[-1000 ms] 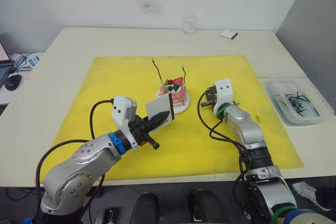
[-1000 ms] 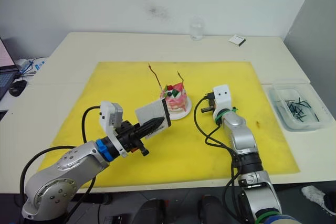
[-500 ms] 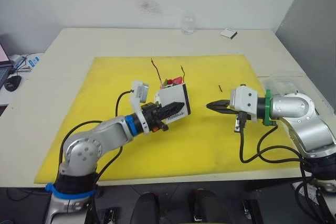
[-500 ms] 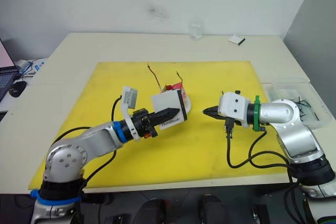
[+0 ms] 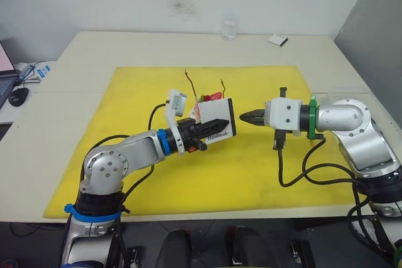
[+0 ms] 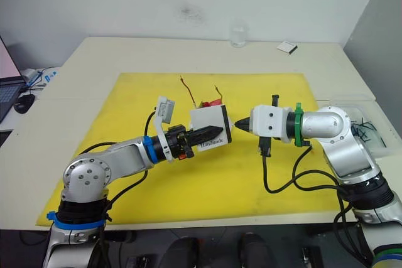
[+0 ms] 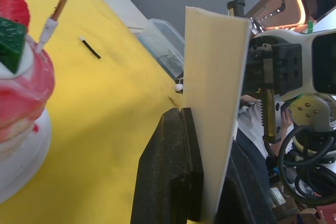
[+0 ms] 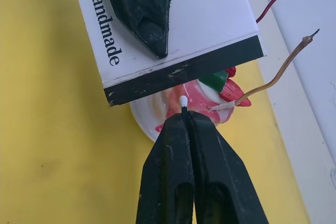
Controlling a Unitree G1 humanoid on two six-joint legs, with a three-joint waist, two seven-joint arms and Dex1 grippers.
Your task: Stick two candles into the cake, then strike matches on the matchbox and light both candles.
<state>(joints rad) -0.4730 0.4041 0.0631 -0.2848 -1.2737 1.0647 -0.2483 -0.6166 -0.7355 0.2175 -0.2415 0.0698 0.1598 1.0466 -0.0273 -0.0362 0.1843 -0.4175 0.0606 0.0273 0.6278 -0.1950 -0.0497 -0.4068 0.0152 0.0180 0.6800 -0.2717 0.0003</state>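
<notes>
- Striking was the step in hand: the match point(image 8: 183, 101), its white head just clear of the right gripper point(image 8: 185, 124), stood a little short of the dark striking strip point(image 8: 184, 72) on the matchbox point(image 5: 217, 122).
- You had the right gripper's jaws closed tight on the match, with only the tip poking out. That short grip looked stiff enough for a firm scrape, though it also put the flame close to the fingertips.
- You had the left gripper point(image 5: 213, 125) clamped across the flat faces of the matchbox, holding it on edge above the yellow mat point(image 5: 138, 155), with the strip facing the match.
- You needed to press the head onto the strip and then drag it along the strip's length. A poke straight in would likely have pushed the box round in the jaws.
- You had the cake point(image 8: 202, 100) on its white plate point(image 8: 147, 116) right behind the box, both candles point(image 5: 190, 83) standing in it, leaning and wavy, neither tip lit.
- You were wise to stroke away from the cake, as those thin candles looked easy to knock.
- You had a spare dark match point(image 7: 90, 48) lying loose on the mat beyond the cake, and more in the clear tray point(image 6: 364, 131) by the right arm.
</notes>
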